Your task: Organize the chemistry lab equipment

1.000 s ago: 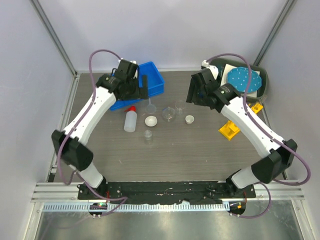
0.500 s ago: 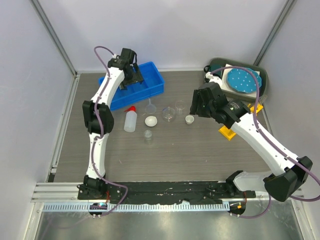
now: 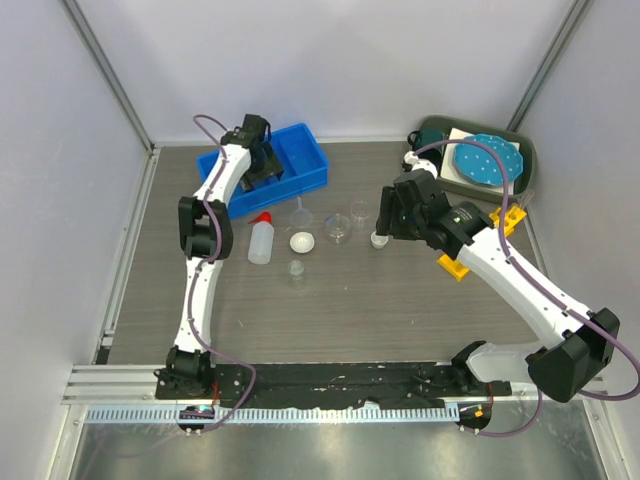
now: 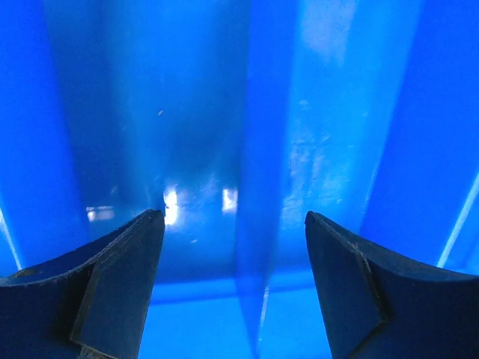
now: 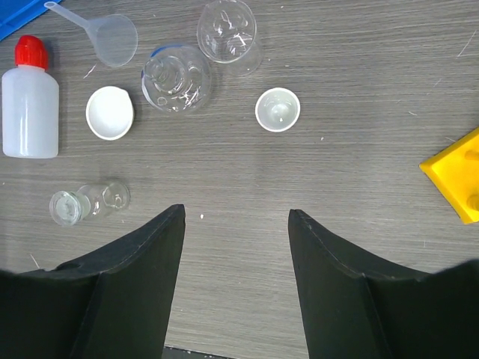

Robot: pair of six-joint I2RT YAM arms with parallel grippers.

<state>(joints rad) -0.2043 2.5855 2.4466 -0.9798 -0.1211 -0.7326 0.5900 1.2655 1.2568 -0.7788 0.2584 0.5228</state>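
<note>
Both arms have moved in the last second: the left one has stretched toward the back, so the left gripper [image 4: 232, 221] now hangs inside the blue bin [image 4: 337, 112], and the right gripper [image 5: 236, 217] has shifted only slightly over the row of labware.

Left jaws stand apart with the bin's divider wall between them. Ahead of the gap there is the bin's glossy blue floor, with the upright divider running slightly toward the right finger.

Right jaws are also apart, but empty, over bare table [image 5: 359, 247]. The small dish [image 5: 278, 109] sits upright ahead of the gap, nearer the right finger's line. Beyond it and a little left stands a beaker [image 5: 228, 28]. The flask [image 5: 176, 78] is just beside that, ahead of the left finger. Left of the left finger's line lies the wide dish [image 5: 110, 112], and the funnel [image 5: 112, 36] rests on its side beyond it. The bottle [image 5: 30, 105], with its red cap pointing away, is furthest left. Close beside the left fingertip, on its outer side, a small glass [image 5: 88, 203] stands upright; it looks like a beaker, though glare blurs its shape. The rack [image 5: 456, 179] shows only one yellow corner, well out to the right of the right finger
</note>
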